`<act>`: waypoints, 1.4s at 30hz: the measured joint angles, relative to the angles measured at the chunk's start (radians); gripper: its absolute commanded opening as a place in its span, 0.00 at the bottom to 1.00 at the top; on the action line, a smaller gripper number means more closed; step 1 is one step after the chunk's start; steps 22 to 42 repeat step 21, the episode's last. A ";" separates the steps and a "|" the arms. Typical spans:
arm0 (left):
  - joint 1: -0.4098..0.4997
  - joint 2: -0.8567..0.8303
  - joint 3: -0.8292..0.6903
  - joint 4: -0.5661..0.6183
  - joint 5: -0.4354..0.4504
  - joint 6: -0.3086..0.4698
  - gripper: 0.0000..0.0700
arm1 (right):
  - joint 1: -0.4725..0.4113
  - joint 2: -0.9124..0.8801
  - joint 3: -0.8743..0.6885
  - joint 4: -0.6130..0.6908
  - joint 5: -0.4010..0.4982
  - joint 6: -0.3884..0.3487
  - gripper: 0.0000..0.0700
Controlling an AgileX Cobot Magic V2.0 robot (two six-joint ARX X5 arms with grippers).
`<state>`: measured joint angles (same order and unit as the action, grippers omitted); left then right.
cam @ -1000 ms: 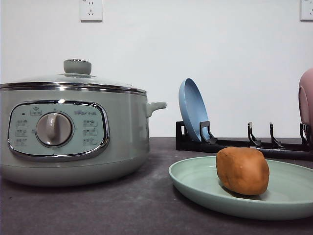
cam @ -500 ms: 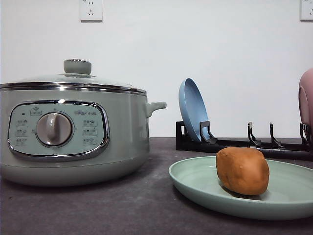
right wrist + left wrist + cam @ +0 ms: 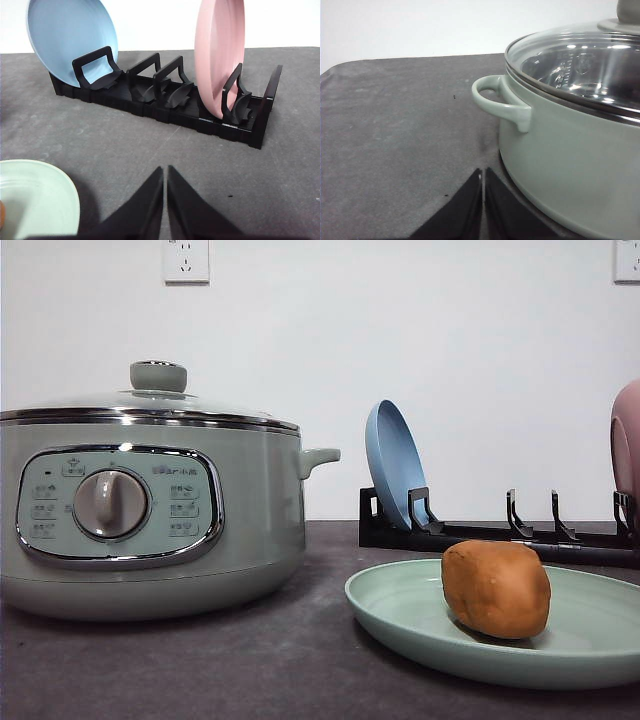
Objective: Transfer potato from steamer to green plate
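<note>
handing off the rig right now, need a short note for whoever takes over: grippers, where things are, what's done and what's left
Left gripper: shut, empty, low beside the steamer.
Right gripper: shut, empty, over the table between the green plate and the dish rack.
Potato lies on the green plate; the steamer's lid is on.
Done: the transfer looks complete.
Left: apparently nothing; just park the arms.
</note>
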<state>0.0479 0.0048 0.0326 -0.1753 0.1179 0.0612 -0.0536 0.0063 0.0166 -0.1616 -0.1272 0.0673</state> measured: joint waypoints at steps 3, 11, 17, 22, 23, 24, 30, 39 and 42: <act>0.000 0.000 0.000 0.000 0.000 0.000 0.00 | 0.000 0.000 0.000 0.000 0.000 0.000 0.00; 0.000 0.000 0.000 0.000 0.000 0.000 0.00 | 0.000 0.000 0.000 0.000 0.000 0.000 0.00; 0.000 0.000 0.000 0.000 0.000 0.000 0.00 | 0.000 0.000 0.000 0.000 0.000 0.000 0.00; 0.000 0.000 0.000 0.000 0.000 0.000 0.00 | 0.000 0.000 0.000 0.000 0.000 0.000 0.00; 0.000 0.000 0.000 0.000 0.000 0.000 0.00 | 0.000 0.000 0.000 0.000 0.000 0.000 0.00; 0.000 0.000 0.000 0.000 0.000 0.000 0.00 | 0.000 0.000 0.000 0.000 0.000 0.000 0.00; 0.000 0.000 0.000 0.000 0.000 0.000 0.00 | 0.000 0.000 0.000 0.000 0.000 0.000 0.00; 0.000 0.000 0.000 0.000 0.000 0.000 0.00 | 0.000 0.000 0.000 0.000 0.000 0.000 0.00; 0.000 0.000 0.000 0.000 0.000 0.000 0.00 | 0.000 0.000 0.000 0.000 0.000 0.000 0.00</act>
